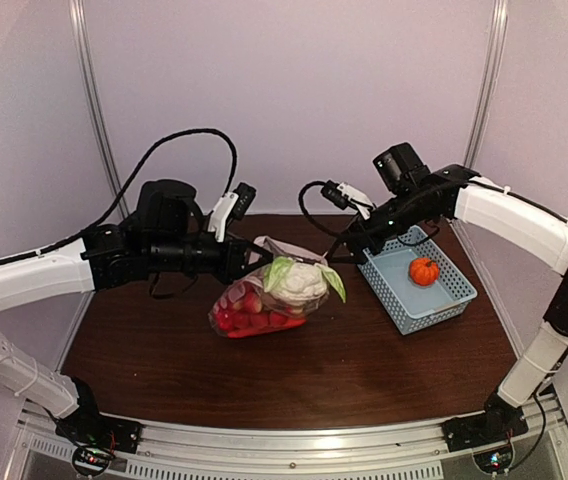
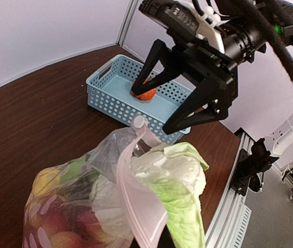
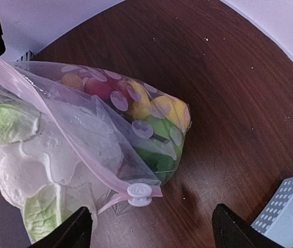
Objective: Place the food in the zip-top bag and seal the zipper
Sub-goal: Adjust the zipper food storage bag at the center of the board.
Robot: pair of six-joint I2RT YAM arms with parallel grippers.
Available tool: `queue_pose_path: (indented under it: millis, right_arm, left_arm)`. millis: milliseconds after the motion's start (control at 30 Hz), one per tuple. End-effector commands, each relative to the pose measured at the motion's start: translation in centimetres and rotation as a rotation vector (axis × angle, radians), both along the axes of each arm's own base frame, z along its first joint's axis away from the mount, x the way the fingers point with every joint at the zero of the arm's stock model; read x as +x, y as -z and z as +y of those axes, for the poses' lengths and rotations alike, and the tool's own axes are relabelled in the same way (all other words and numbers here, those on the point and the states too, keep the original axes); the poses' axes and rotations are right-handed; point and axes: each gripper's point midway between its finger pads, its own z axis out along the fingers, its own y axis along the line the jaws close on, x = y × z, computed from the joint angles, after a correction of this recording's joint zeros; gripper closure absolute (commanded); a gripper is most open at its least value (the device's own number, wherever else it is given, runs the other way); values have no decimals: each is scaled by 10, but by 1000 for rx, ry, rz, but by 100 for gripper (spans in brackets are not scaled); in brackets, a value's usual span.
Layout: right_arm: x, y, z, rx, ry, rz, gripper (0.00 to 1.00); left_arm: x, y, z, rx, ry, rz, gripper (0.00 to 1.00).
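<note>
While the left claw (image 1: pixel 249 262) grips the zip-top bag (image 3: pixel 136 111) at its mouth, the right claw (image 3: pixel 156 227) hangs wide open. The cabbage (image 1: pixel 300 281) protrudes.

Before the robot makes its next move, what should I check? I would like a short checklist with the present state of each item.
1. Left gripper grips the bag at its mouth: ok, it is shut on the raised edge.
2. Right gripper is free: ok, it is open with nothing between the jaws.
3. Cabbage is fully inside the bag: not ok, it sticks out of the mouth.
4. Pumpkin is in the bag: not ok, it lies in the basket.
5. Zipper is sealed: not ok, the mouth is open and the slider sits at one end.
</note>
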Motion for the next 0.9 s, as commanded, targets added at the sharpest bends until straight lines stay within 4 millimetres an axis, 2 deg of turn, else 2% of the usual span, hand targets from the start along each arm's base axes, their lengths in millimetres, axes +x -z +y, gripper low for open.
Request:
queue_pose_path:
  millis: [0,133,267,500,567,667,733,867]
  right_arm:
    - [0,-9,18,111,10,80,20]
    - [0,7,29,150,44,202,21]
    - [3,27,26,107,82,243,23]
    - [-9,20,19,132,107,265,18]
    - [-11,20,16,142,134,269,23]
    - [-15,23,11,162,196,310,25]
    - [-16,25,10,167,222,332,23]
    - [-18,34,18,194,221,414,23]
  left_arm:
    - [5,-32,-3,-100,4,-79,100]
    - [5,-32,-4,-109,2,-70,100]
    - [7,-34,-2,-126,-20,-68,100]
    - [13,-33,0,-190,-72,-41,100]
    - [17,-33,3,-206,-110,-36,100]
    - [23,-27,8,-221,-165,-21,100]
    - [25,-27,9,-229,-183,-21,100]
    - [23,-32,7,-257,-179,-29,100]
